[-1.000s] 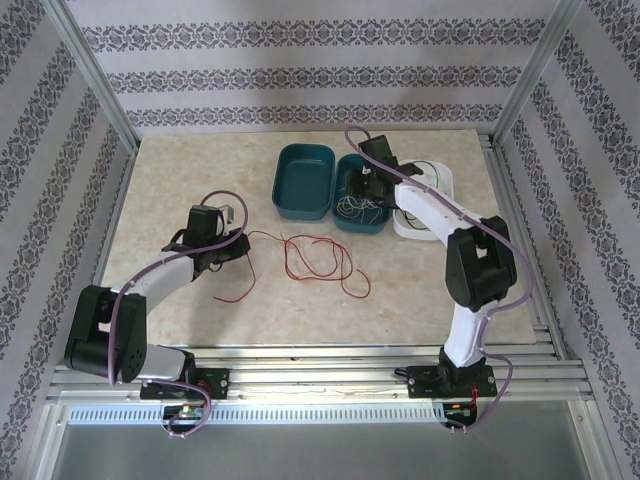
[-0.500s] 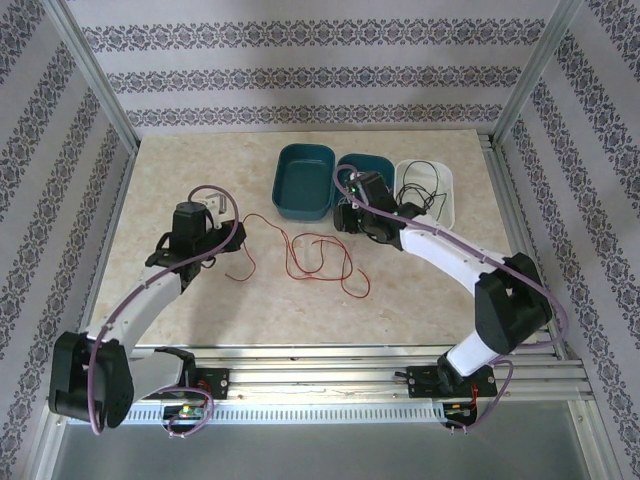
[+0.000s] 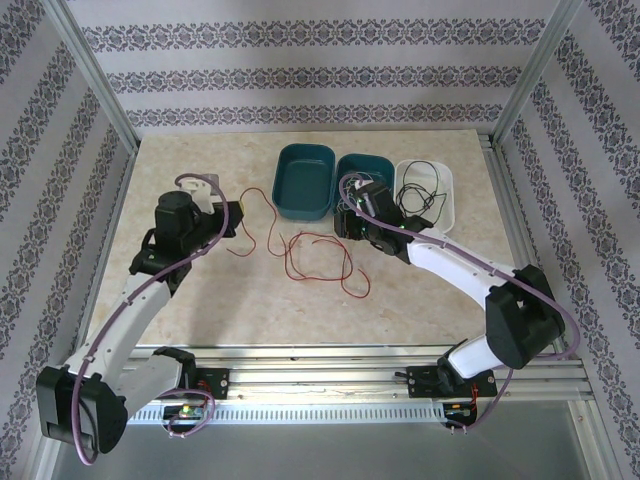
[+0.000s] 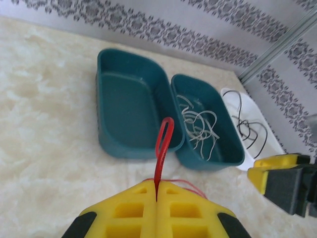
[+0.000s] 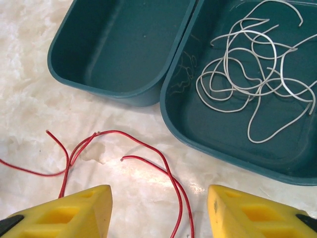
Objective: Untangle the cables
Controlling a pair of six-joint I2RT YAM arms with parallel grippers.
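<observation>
l claw (image 4: 157, 191) clamped tight on the red cable (image 4: 164, 138): yellow fingers (image 4: 124, 213) pressed together w/ a narrow red loop poking up out of the seam. in the top view l claw (image 3: 225, 215) sits over the left-centre of the bench (image 3: 200, 290), and the red cable (image 3: 320, 262) trails from it to the right in loose loops across the bench, ending near the r arm.

r claw (image 5: 158, 213) stands wide, nothing gripped; its fingers (image 5: 74, 213) hang well above the bench w/ red cable (image 5: 148, 148) strands lying on the surface between and ahead of them. top view puts r claw (image 3: 345, 222) at the near edge of the trays.

beyond: two teal trays side by side, touching. left teal tray (image 5: 124, 49) (image 3: 303, 185) nearest l arm. right teal tray (image 5: 198, 119) (image 3: 365, 158) holds the white cable (image 5: 247, 94) in a loose tangle, also seen from l wrist (image 4: 198, 124). right of that, white tray (image 3: 447, 205) w/ the black cable (image 3: 420, 195) looped inside; black cable (image 4: 247, 129) also visible from l wrist.
</observation>
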